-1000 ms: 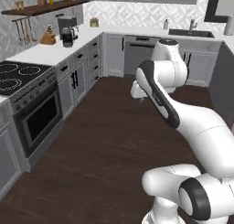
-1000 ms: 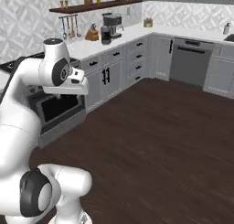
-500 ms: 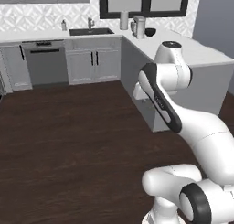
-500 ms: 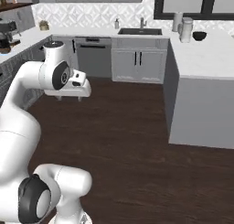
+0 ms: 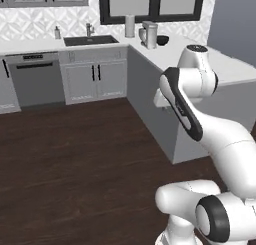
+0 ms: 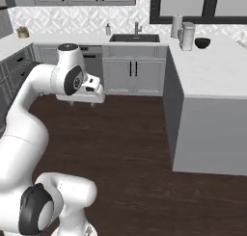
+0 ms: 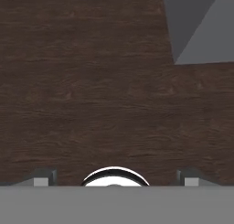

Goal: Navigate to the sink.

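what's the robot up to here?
Nothing is being handled. The mobile arm is on the dark wood floor, facing the sink set in the back counter under the window, with open floor between them. The claw is open and empty, pointing down at the floor beside the corner of the grey peninsula.

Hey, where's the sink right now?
The sink is set in the back counter under the window, upper left in the left base view and top centre in the right base view, between the soap bottle and the paper towel roll.
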You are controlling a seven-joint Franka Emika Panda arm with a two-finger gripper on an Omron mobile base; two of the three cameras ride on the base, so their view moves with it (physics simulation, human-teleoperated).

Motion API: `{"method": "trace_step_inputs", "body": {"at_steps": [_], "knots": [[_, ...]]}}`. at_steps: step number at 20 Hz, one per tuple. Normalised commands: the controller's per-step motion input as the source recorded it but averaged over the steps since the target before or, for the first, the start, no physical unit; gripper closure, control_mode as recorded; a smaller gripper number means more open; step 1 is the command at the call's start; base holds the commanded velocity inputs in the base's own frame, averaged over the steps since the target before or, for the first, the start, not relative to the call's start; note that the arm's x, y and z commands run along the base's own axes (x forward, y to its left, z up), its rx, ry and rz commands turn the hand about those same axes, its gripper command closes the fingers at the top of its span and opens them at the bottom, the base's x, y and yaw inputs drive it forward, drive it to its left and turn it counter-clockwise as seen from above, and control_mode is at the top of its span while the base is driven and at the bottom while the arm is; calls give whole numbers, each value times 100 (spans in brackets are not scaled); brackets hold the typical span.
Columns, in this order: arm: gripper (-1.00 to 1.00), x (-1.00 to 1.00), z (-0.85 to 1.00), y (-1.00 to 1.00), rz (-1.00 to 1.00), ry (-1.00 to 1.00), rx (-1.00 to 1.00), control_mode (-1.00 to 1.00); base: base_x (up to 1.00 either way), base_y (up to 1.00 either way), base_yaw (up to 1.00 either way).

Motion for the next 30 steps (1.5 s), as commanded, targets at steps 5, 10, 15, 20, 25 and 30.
{"method": "trace_step_inputs", "body": {"at_steps": [5, 10, 15, 20, 25, 30], "knots": [[-100, 0, 0, 0, 0, 0, 0, 100, 100, 0, 10], [-100, 0, 0, 0, 0, 0, 0, 100, 100, -7, 14], [-100, 0, 0, 0, 0, 0, 0, 100, 100, -24, 11], [-100, 0, 0, 0, 0, 0, 0, 100, 100, -31, 2], [-100, 0, 0, 0, 0, 0, 0, 100, 100, -30, 0], [-100, 0, 0, 0, 0, 0, 0, 100, 100, -12, 1]]}}
